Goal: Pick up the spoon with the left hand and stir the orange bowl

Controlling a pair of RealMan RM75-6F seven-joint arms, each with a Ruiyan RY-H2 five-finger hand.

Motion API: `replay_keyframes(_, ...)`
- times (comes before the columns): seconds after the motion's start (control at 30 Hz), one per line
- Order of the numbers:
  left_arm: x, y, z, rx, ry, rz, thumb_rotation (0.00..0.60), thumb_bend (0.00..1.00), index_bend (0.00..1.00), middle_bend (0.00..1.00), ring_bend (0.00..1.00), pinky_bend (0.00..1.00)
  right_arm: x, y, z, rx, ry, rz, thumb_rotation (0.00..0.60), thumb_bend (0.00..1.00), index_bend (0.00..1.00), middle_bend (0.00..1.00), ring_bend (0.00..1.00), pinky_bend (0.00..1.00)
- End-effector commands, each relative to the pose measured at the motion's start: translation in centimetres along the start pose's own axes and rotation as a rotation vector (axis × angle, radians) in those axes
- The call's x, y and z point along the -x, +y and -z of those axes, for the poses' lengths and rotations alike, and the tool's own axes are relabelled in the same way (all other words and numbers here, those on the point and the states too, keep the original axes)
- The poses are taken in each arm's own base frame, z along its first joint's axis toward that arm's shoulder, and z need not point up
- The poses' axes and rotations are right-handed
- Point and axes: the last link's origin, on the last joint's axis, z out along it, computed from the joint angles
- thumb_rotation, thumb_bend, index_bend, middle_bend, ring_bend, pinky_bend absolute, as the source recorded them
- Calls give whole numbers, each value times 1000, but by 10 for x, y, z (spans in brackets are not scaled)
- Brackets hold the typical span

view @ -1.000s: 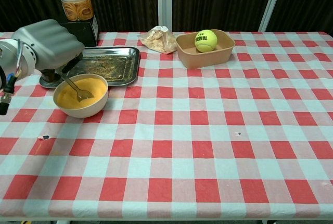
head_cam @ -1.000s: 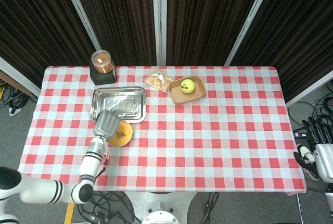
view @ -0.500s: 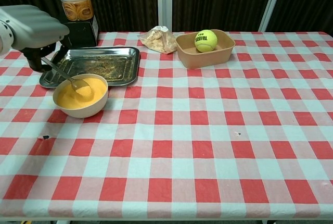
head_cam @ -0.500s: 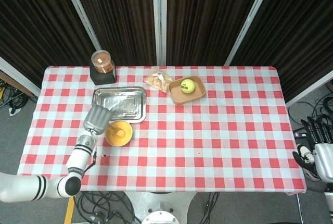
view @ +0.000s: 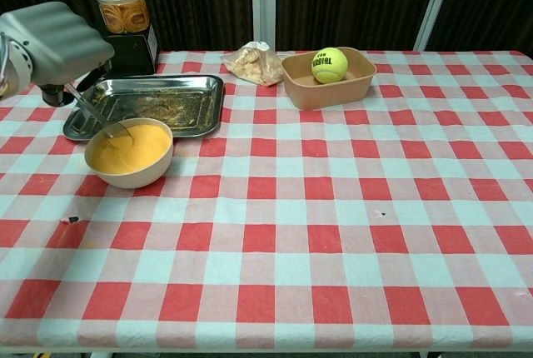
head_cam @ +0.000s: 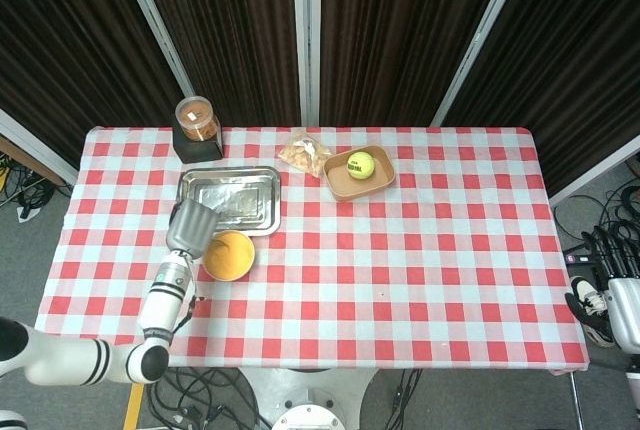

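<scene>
Stirring is under way: your left robot hand (view: 52,40) grips the spoon (view: 96,113), whose tip has swept from the middle of the orange bowl (view: 130,153) towards its far-left rim in the last second, so the motion counts as a stir. The bowl sits on the desk (view: 333,208) just in front of the metal tray (view: 179,100); keep the handle clear of that tray's edge. Your right robot hand (head_cam: 612,255) hangs off the desk's right side, grip unclear
</scene>
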Motion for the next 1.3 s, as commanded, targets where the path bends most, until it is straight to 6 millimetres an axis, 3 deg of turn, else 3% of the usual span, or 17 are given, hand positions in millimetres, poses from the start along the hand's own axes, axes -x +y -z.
replay_keyframes(0.03, 3, 11, 1, -25, 37, -82, 600, 449, 651, 899, 893, 935, 0, 0, 0, -3, -4, -3, 600, 228, 0, 9, 0, 0)
replay_keyframes(0.27, 3, 27, 7, -2, 56, -102, 600, 449, 659, 901, 898, 936, 1, 0, 1, -4, -4, -6, 600, 228, 0, 10, 0, 0)
replay_keyframes(0.57, 6, 33, 9, 52, 31, -25, 600, 449, 661, 902, 898, 936, 1, 1, 2, -3, -4, -8, 600, 228, 0, 10, 0, 0)
replay_keyframes(0.97, 11, -3, 0, 79, -58, 298, 600, 448, 661, 902, 899, 933, 0, -1, 3, -7, 3, -6, 600, 228, 0, 10, 0, 0)
replay_keyframes(1.3, 7, -29, -1, 117, -111, 450, 600, 449, 661, 903, 899, 931, -2, -3, 5, -9, 9, -2, 600, 228, 0, 10, 0, 0)
